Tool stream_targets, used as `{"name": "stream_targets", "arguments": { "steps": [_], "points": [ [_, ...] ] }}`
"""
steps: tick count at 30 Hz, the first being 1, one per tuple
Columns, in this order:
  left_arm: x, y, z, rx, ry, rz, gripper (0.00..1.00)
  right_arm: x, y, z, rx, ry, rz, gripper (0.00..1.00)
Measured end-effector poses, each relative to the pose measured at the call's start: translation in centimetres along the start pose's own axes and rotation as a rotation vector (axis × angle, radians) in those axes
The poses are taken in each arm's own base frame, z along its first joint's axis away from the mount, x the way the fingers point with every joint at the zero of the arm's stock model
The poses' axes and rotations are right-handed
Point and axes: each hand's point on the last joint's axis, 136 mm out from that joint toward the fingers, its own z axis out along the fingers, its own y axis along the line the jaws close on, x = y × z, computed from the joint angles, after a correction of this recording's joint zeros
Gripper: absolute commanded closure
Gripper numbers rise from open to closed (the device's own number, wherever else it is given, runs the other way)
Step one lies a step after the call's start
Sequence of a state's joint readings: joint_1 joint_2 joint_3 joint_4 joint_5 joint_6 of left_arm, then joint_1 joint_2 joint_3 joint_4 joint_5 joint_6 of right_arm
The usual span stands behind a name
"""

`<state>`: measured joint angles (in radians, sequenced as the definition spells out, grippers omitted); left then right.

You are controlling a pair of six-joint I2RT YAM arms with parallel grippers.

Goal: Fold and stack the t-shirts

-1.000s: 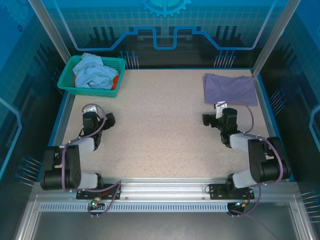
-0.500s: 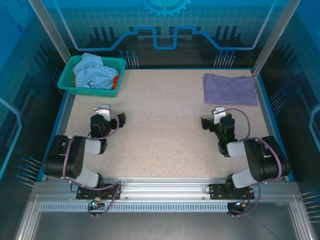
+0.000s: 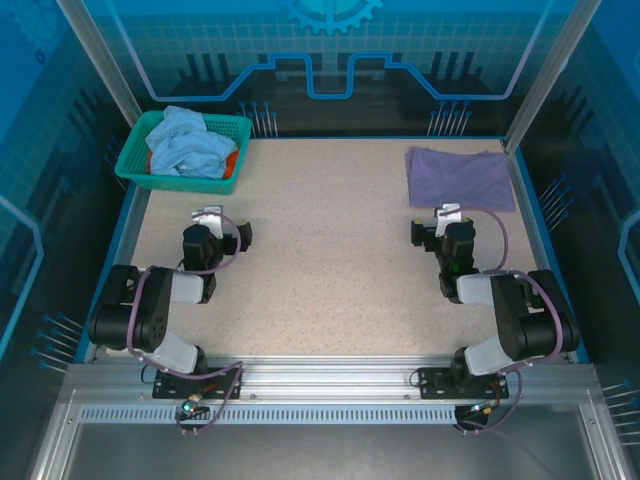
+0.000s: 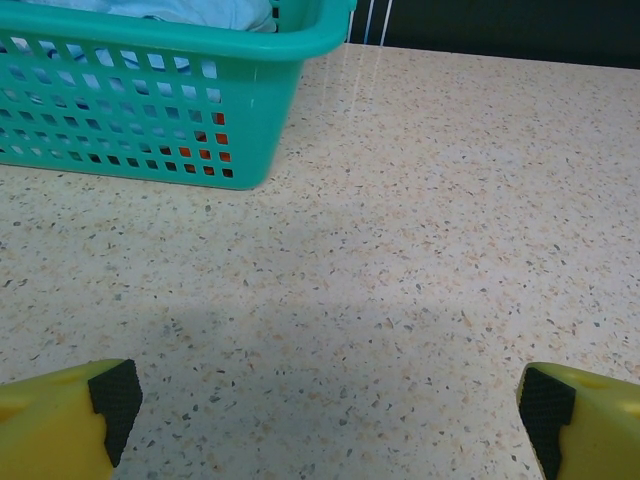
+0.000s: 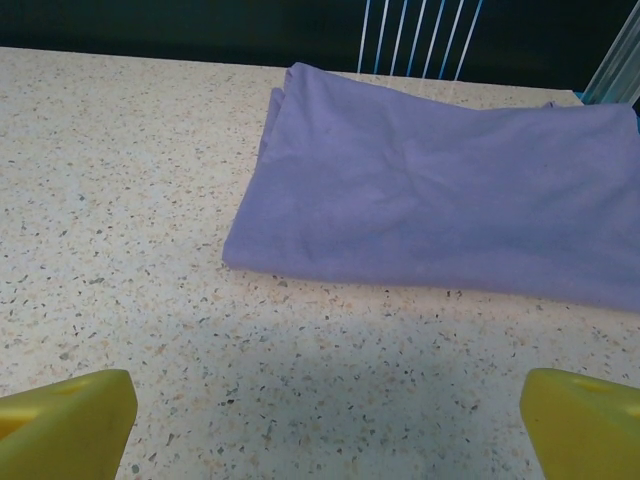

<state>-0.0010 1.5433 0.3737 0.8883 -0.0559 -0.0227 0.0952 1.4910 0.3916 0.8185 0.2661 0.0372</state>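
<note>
A folded lavender t-shirt (image 3: 460, 178) lies flat at the table's far right, and it spreads just ahead of my right gripper (image 5: 440, 210). A crumpled light-blue t-shirt (image 3: 188, 142) fills the teal mesh basket (image 3: 135, 168), with an orange t-shirt (image 3: 232, 162) under it that glows red-orange through the mesh (image 4: 205, 135). My left gripper (image 3: 222, 228) hovers low over bare table short of the basket (image 4: 250, 110), open wide, its pads (image 4: 115, 395) far apart. My right gripper (image 3: 435, 225) is open too, with nothing between its yellow fingers (image 5: 70, 415).
The speckled tabletop (image 3: 320, 250) stretches bare between the two arms. A blue raised border (image 3: 520, 190) edges the table beside the lavender shirt. Metal frame posts (image 3: 100, 60) stand at the back corners.
The left arm has moved slightly forward and its gripper has swung a little to the right. The right gripper has barely shifted. Both stay open and the shirts have not moved.
</note>
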Motion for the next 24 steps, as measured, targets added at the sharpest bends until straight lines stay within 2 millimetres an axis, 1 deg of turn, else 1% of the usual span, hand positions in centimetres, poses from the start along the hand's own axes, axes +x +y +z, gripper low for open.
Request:
{"name": "stream_targets", "arguments": {
  "steps": [24],
  "points": [
    [0.01,0.0,0.0,0.0,0.0,0.0,0.01,0.3,0.01,0.01,0.0,0.012,-0.002,0.0]
  ]
}}
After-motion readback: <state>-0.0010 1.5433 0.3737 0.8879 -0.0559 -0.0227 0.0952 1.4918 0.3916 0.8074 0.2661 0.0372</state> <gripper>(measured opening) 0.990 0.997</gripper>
